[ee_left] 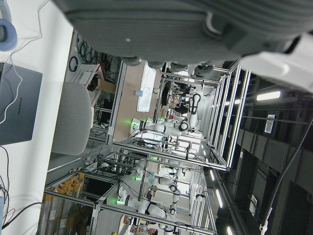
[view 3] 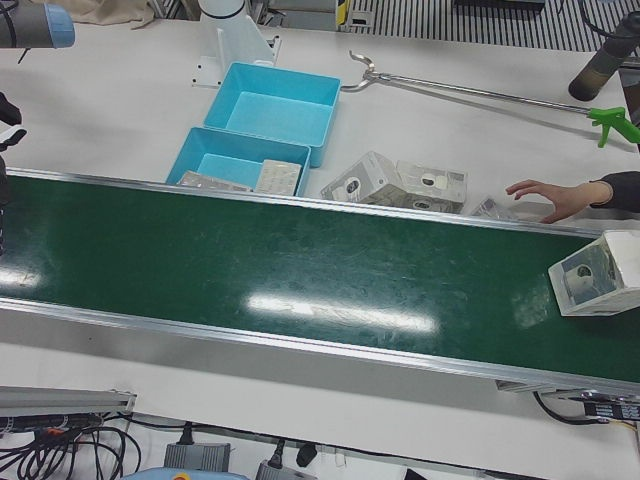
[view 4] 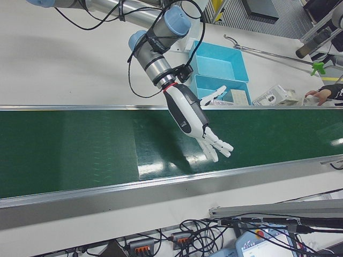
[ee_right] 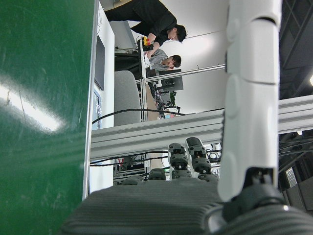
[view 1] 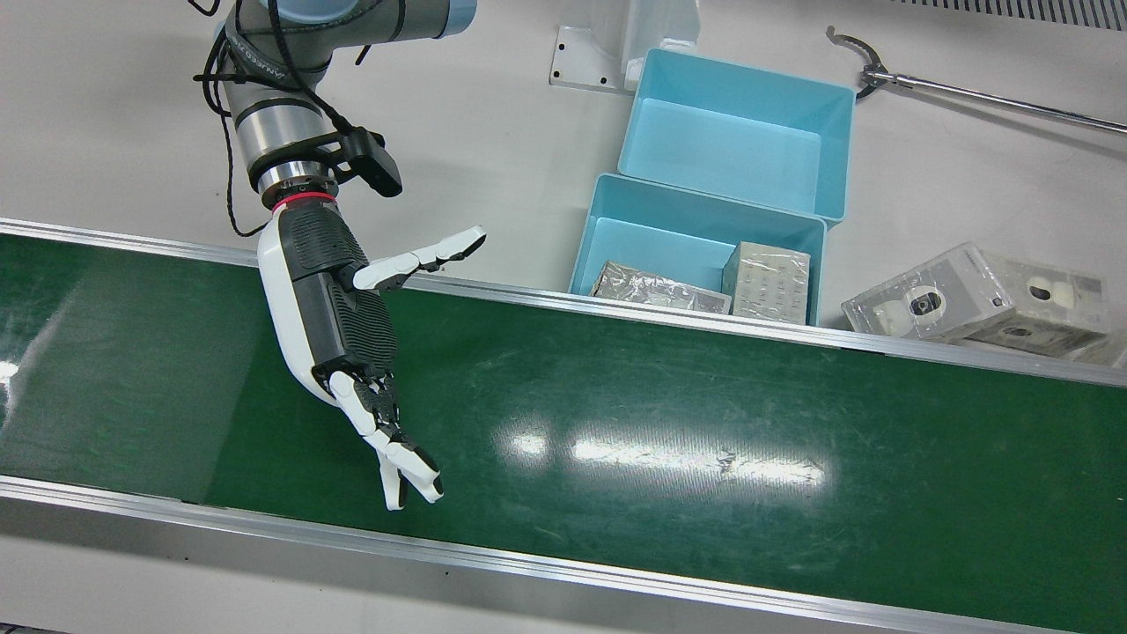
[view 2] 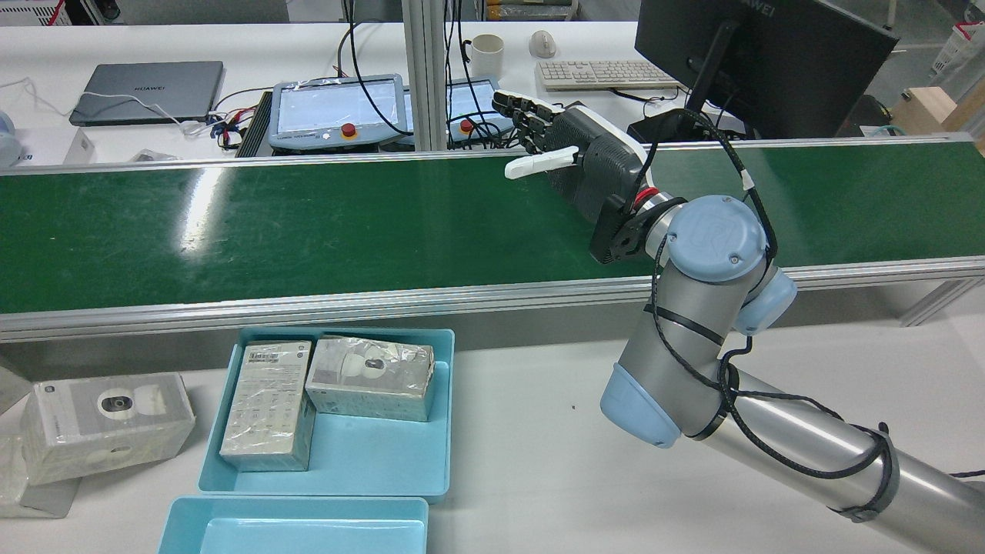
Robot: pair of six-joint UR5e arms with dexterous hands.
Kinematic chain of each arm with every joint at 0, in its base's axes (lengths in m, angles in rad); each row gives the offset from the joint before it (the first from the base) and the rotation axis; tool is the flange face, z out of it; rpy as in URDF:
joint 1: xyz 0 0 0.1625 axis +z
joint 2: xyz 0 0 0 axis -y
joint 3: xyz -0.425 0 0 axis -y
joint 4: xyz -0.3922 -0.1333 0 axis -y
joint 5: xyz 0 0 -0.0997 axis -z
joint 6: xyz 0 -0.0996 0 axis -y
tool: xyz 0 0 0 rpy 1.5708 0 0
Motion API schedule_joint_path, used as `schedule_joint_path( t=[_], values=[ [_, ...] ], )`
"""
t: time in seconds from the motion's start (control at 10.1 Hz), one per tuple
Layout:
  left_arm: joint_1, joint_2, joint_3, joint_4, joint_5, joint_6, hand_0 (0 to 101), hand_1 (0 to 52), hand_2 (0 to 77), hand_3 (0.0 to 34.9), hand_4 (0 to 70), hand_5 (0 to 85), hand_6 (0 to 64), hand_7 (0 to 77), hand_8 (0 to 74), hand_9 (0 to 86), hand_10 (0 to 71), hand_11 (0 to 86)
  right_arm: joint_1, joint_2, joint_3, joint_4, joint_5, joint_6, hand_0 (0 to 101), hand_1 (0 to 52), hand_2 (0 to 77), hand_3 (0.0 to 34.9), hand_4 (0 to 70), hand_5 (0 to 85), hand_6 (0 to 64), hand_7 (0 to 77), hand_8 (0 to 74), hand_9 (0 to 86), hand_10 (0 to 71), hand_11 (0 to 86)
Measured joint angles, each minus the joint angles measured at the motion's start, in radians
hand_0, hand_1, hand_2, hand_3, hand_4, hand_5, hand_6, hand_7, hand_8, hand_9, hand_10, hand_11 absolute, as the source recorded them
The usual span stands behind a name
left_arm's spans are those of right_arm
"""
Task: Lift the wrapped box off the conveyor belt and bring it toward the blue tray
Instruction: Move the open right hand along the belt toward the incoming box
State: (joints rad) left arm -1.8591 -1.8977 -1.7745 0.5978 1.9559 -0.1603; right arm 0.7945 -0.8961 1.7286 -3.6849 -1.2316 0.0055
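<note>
A wrapped box [view 3: 597, 272] lies on the green conveyor belt [view 3: 300, 260] at its far right end in the left-front view. No other view shows it. My right hand [view 1: 352, 326] is open and empty, fingers spread, held over the belt far from that box. It also shows in the rear view [view 2: 573, 158] and the right-front view [view 4: 195, 118]. The near blue tray [view 1: 704, 195] holds two wrapped boxes [view 1: 768, 282] beside the belt; it also shows in the rear view [view 2: 369, 454]. My left hand [ee_left: 171, 24] shows only as a palm edge in its own view.
A second, empty blue tray [view 1: 740, 141] stands behind the first. More wrapped boxes [view 1: 977, 299] lie on the table next to the belt. A person's hand [view 3: 545, 197] rests near them. A long reaching tool [view 1: 968, 88] lies on the table.
</note>
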Motion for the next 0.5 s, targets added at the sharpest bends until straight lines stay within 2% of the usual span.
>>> schedule_joint_path(
  t=[0.1,0.4,0.5],
  values=[
    [0.000,0.000,0.000,0.000,0.000,0.000,0,0.0,1.1,0.0,0.0,1.1,0.5,0.5,0.5,0.5,0.5,0.5,0.000,-0.001,-0.001,0.000,0.002,-0.004,49,14.7,1.6,0.0,7.6,13.1,2.2,2.7,0.5,1.1,0.0,0.5],
    [0.000,0.000,0.000,0.000,0.000,0.000,0,0.0,0.5,0.0,0.0,1.1,0.5,0.5,0.5,0.0,0.5,0.5,-0.001,0.000,0.000,0.001,0.003,-0.009,49,14.7,2.2,0.0,7.1,13.1,1.1,2.7,0.5,1.1,0.0,0.5],
    [0.000,0.000,0.000,0.000,0.000,0.000,0,0.0,0.5,0.0,0.0,1.1,0.5,0.5,0.5,0.0,0.5,0.5,-0.002,0.001,0.000,0.002,0.003,-0.009,49,17.5,2.2,0.0,7.6,13.6,1.1,2.7,0.5,1.1,0.0,0.5]
  ],
)
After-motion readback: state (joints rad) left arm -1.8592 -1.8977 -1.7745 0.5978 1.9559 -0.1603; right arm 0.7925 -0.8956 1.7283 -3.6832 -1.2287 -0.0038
